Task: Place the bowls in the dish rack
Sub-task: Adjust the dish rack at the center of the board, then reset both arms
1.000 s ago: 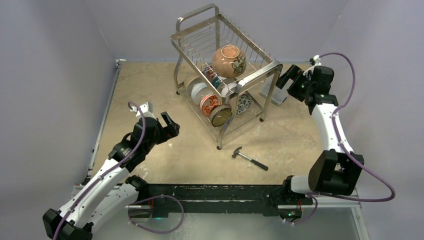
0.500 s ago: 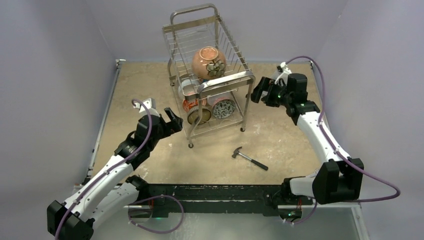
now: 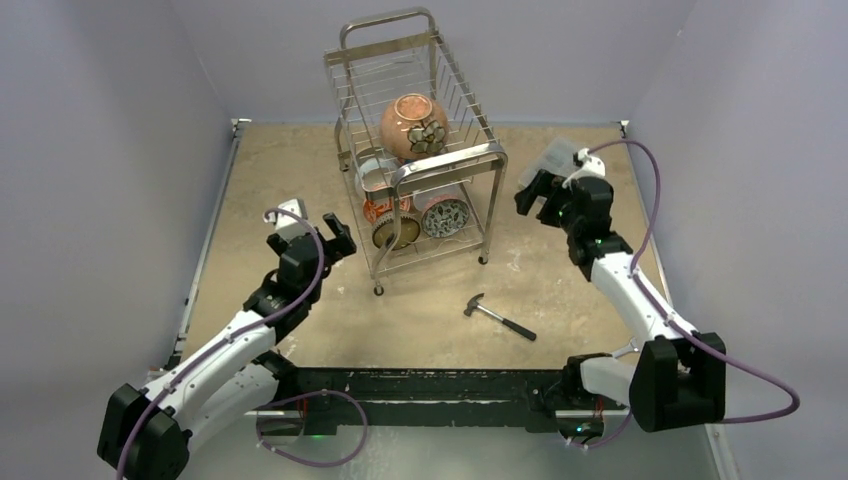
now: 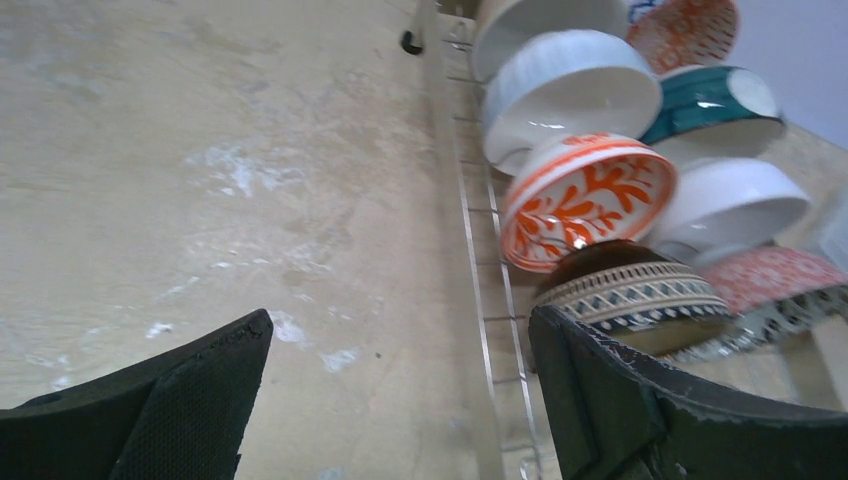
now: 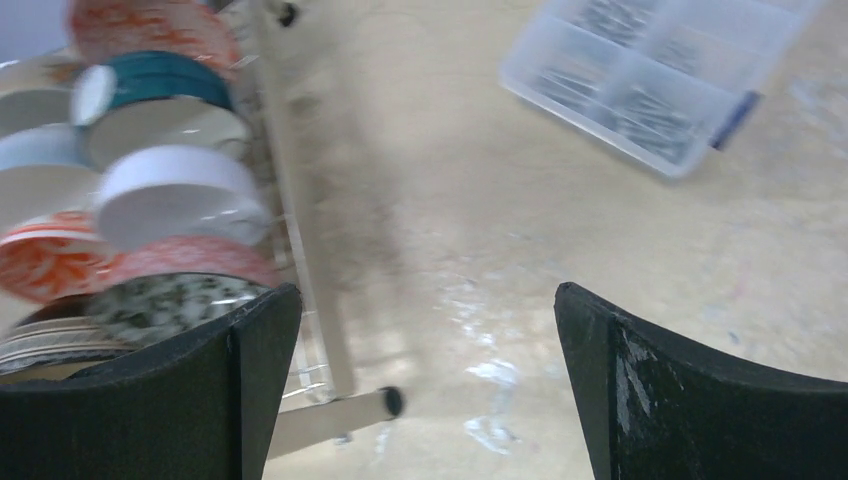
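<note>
bowls [image 3: 412,128] sit in dish rack [image 3: 452,160], seemingly on edge.

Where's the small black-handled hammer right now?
Top view: the small black-handled hammer lies flat on the tan table, right of centre, just in front of the chrome wire dish rack.

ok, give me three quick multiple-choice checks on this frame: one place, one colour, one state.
1. The hammer lies:
A) on the table, nearer the arms than the dish rack
B) inside the rack
C) in a gripper

2. The top-tier bowl is:
A) teal
B) copper-brown
C) white

3. The left gripper and right gripper are:
A) both shut on bowls
B) left shut, right open
C) both open, empty

Answers:
1. A: the top view shows it on bare table in front of the rack.
2. B: the top view shows a copper-brown glaze.
3. C: both wrist views show wide gaps with nothing held.
</note>
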